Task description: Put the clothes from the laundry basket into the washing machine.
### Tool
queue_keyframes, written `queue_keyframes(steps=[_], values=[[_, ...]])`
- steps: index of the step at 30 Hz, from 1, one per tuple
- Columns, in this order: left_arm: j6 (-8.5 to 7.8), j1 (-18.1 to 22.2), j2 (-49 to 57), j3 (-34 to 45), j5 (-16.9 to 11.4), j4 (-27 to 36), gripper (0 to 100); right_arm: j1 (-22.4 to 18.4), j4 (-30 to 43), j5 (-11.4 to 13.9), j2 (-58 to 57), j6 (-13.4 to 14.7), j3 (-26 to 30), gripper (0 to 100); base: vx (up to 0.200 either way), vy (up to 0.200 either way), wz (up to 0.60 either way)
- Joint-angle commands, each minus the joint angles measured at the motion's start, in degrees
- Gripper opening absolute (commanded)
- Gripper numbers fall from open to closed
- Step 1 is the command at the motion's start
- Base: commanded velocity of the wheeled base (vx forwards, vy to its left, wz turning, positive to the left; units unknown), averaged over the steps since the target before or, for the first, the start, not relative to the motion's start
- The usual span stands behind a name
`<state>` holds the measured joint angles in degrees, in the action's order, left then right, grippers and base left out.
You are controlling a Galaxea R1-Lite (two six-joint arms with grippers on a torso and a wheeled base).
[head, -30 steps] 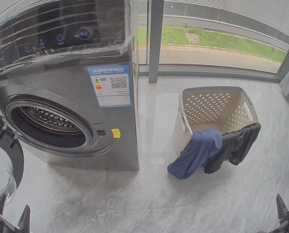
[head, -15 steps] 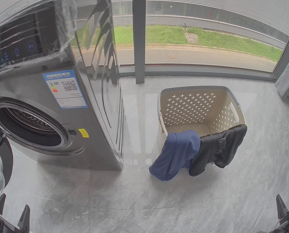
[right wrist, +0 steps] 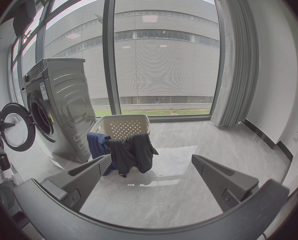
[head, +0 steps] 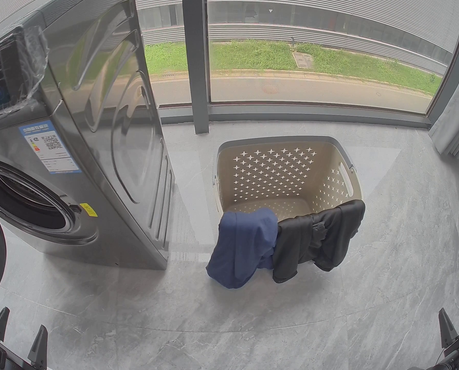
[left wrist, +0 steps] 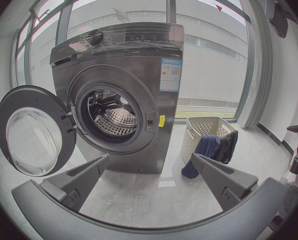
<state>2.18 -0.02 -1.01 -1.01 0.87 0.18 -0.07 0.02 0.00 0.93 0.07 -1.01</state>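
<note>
A beige laundry basket (head: 291,147) stands on the floor right of the grey washing machine (head: 101,129). A blue garment (head: 242,245) and a black garment (head: 314,237) hang over the basket's near rim. The machine's round door (left wrist: 33,130) is swung wide open, baring the drum (left wrist: 110,115). My left gripper (head: 18,335) sits low at the near left, open and holding nothing. Low at the near right is my right gripper (head: 458,317), also open with nothing between its fingers. Both are well short of the basket (right wrist: 122,125) and its clothes (right wrist: 129,152).
A large window with a dark pillar (head: 196,52) runs along the back. A pale curtain (head: 458,124) hangs at the far right. Grey tiled floor (head: 270,314) lies open between me and the basket.
I have moved sideways to the right, so the washing machine slid toward the left edge and the basket toward the middle. The garments hang as before. Both grippers have moved along with me.
</note>
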Motion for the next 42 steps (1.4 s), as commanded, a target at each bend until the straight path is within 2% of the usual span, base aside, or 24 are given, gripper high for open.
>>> queue_keyframes(steps=[1, 18, 24, 39, 42], values=[[0.02, 0.02, 0.66, 0.84, 0.01, -0.01, 100, -0.01, 0.06, 0.0, -0.4, 0.01, 1.01, 100, 0.0, 0.0, 0.0], [0.02, 0.02, 0.66, 0.84, 0.01, -0.01, 100, -0.01, 0.06, -0.09, -0.4, 0.01, 1.01, 100, 0.0, 0.0, 0.0], [0.02, 0.02, 0.66, 0.84, 0.01, -0.01, 100, -0.01, -0.02, 0.0, -0.4, 0.01, 1.01, 100, 0.0, -0.2, 0.0], [0.02, 0.02, 0.66, 0.84, 0.01, -0.01, 100, -0.01, 0.06, -0.09, -0.4, 0.01, 1.01, 100, 0.0, 0.0, 0.0], [0.02, 0.02, 0.66, 0.84, 0.01, -0.01, 100, -0.01, 0.06, 0.0, -0.4, 0.01, 1.01, 100, 0.0, -0.2, 0.0]])
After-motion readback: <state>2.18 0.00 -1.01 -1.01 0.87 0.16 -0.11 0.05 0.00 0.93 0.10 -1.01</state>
